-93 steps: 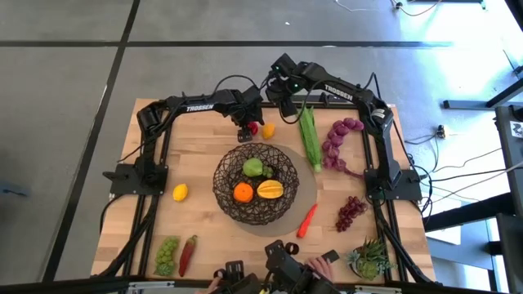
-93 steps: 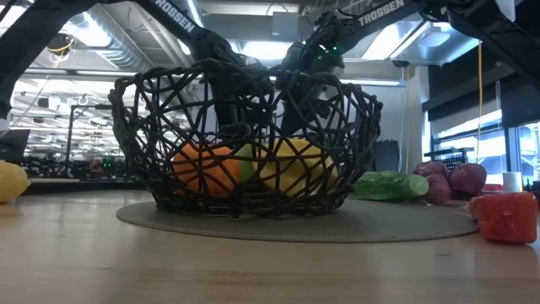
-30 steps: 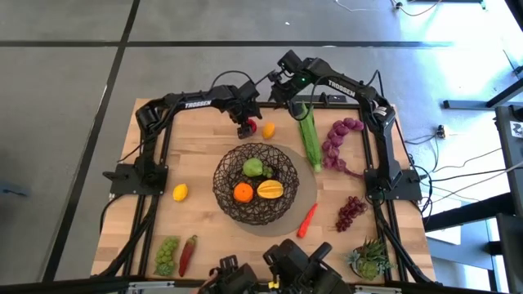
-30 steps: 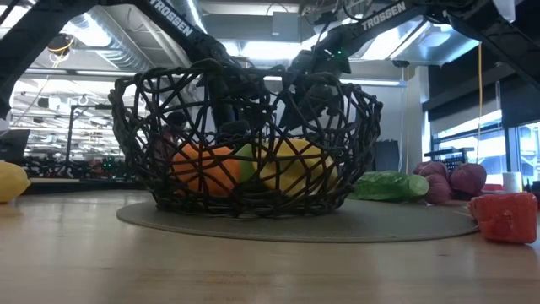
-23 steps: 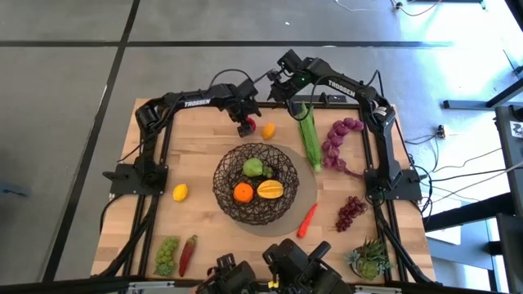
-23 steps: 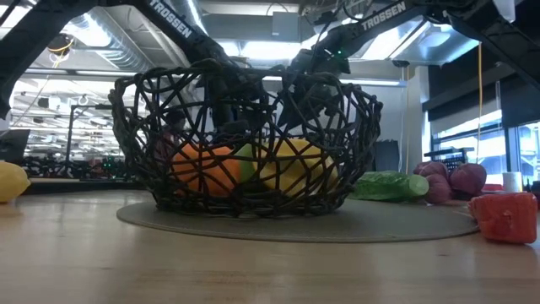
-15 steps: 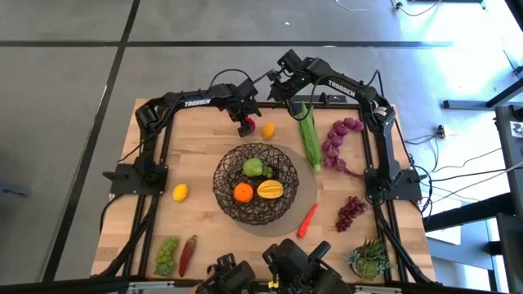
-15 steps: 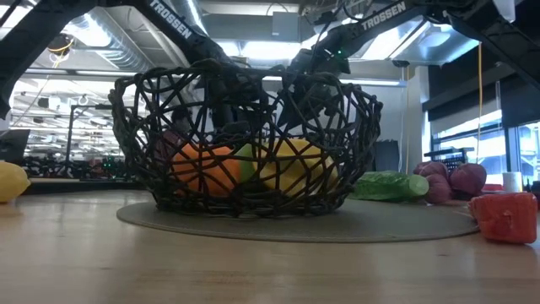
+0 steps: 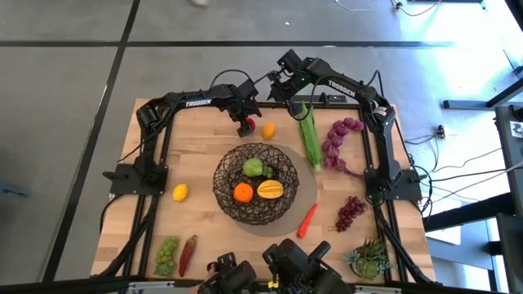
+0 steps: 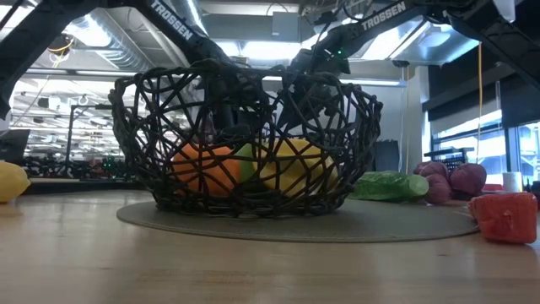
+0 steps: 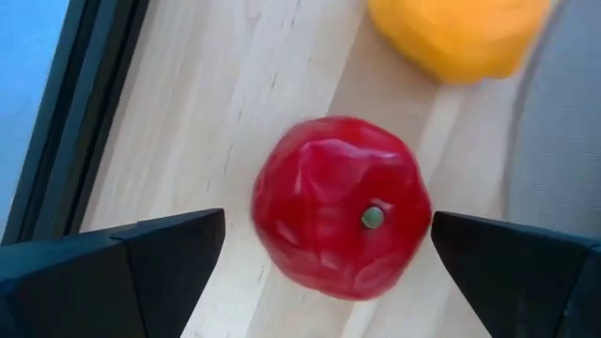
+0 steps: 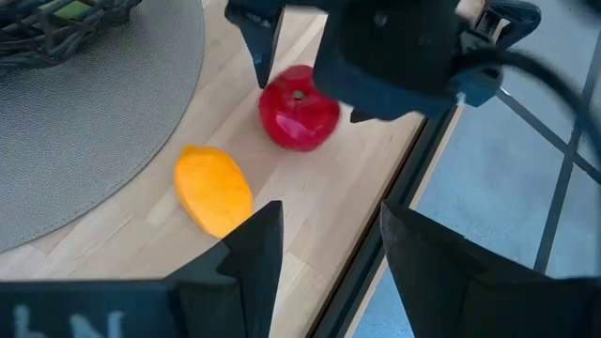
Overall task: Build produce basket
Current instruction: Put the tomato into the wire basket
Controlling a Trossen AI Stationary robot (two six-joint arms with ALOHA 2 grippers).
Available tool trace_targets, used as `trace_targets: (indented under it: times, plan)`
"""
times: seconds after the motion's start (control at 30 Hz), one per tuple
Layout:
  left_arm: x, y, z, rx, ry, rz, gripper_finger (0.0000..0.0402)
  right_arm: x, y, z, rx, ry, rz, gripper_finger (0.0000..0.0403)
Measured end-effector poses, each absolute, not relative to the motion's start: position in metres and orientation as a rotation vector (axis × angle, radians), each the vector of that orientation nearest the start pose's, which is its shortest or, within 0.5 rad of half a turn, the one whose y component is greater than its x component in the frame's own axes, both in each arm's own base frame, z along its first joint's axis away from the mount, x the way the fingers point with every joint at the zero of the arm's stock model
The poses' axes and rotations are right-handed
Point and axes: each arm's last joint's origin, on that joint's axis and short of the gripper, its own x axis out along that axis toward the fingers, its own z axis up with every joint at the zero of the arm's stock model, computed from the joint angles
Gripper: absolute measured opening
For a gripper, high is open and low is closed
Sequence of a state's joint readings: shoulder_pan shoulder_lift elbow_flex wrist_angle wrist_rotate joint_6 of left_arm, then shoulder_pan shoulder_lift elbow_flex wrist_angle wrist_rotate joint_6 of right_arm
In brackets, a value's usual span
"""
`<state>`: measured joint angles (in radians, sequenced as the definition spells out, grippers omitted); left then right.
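The dark wire-mesh basket stands on its grey mat mid-table and holds an orange, a green apple and a yellow star fruit. My left gripper hangs open over the red apple, which rests on the wood near the far edge; its fingers stand on either side of the apple with a gap to each. An orange-yellow fruit lies just right of the apple. My right gripper waits open above the far edge.
Left of the basket lies a lemon; green grapes and a red chilli sit at the near left. A carrot, purple grapes, a green leafy stalk, a purple vegetable and a succulent are on the right.
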<state>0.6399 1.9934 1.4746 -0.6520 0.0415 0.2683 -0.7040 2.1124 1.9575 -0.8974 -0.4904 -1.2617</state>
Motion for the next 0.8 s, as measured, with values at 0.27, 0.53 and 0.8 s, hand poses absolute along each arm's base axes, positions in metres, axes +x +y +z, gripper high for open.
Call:
trace_targets:
  times: [0.27,0.53,0.8]
  plan:
    - [0.332,0.2434,0.1736,-0.152,1.203,0.377,0.0368,0.3555,-0.284,0.2708,-0.596,0.809,0.351,0.0177]
    - [0.3318,0.244,0.1734,-0.148,1.206,0.387,0.0368,0.3557,-0.2842,0.2709,-0.599,0.807,0.349,0.0177]
    - [0.3323,0.2433,0.1734,-0.152,1.21,0.412,0.0368,0.3557,-0.2842,0.2709,-0.598,0.807,0.349,0.0177]
